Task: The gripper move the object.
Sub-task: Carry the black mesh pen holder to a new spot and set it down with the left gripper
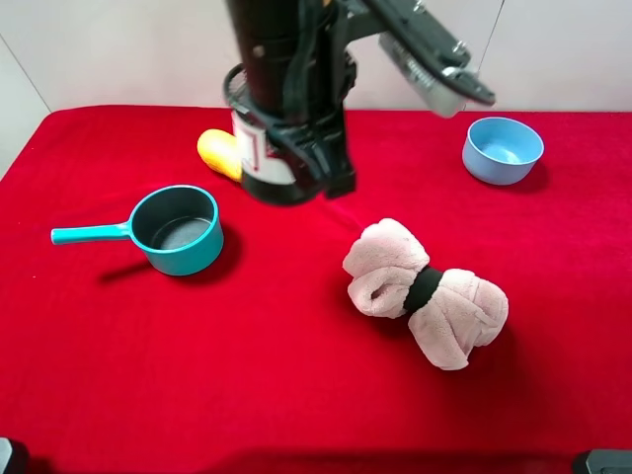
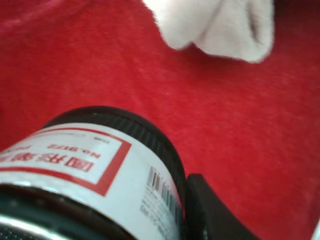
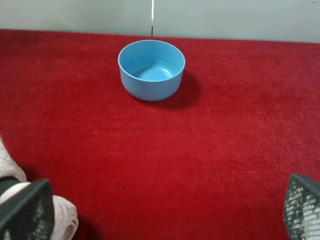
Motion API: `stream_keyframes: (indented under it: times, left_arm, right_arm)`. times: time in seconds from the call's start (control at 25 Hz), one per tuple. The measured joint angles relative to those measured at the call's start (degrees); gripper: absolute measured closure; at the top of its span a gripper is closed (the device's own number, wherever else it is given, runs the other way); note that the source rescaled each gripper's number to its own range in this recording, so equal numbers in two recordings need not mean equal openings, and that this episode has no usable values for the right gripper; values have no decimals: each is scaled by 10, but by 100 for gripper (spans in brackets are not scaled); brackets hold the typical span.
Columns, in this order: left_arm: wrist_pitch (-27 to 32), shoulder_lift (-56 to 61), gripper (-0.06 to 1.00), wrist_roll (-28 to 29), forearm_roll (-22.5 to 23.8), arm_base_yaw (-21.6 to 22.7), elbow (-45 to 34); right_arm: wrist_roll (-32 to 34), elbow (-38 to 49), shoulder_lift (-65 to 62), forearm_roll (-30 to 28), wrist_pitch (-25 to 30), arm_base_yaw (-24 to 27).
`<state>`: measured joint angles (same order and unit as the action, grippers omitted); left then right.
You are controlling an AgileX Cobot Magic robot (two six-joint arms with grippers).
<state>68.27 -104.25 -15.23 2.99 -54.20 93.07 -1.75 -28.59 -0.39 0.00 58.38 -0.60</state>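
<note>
The left end effector [image 1: 296,173] was positioned over the pen cup [image 1: 253,150], which was held in the air well above the bench, on the side away from the teal saucepan's handle. In the left wrist view, one black finger [image 2: 210,212] lay against the cup's wall beside the white-and-red label [image 2: 75,162]. The opposite finger was hidden behind the cup. On that evidence the left end effector was judged to be clenched on the pen cup. The exterior view showed the cup's base hanging well clear of the red bench [image 1: 296,395]. A yellow object [image 1: 219,153] lay on the bench, below and beyond the raised cup, behind the saucepan. The right end effector [image 3: 162,215] was released: its two mesh-faced fingers stood wide apart with nothing between them. It was aimed toward the light blue bowl [image 3: 151,70], which was well apart from the saucepan at the far end of the bench. A rolled pink towel [image 1: 425,291] lay well apart from the saucepan on the same far side, nearer the front edge. Task status: approach and grasp appeared complete. Transfer of the cup, placement and release were not yet done. No destination was marked in any view.
</note>
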Motion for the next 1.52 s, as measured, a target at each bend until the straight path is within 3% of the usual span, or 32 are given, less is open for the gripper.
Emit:
stream_keyframes:
  times: [0.48, 0.92, 1.32, 1.52]
  left_arm:
    - [1, -135, 94, -37, -2, 42, 186]
    - [1, -281, 94, -104, -35, 82, 350]
    - [-2, -357, 94, -128, -48, 93, 426]
    - [-58, -387, 94, -134, -49, 93, 447]
  right_arm:
    - [0, 0, 0, 0, 0, 0]
    - [0, 0, 0, 0, 0, 0]
    - [0, 0, 0, 0, 0, 0]
    - [0, 0, 0, 0, 0, 0]
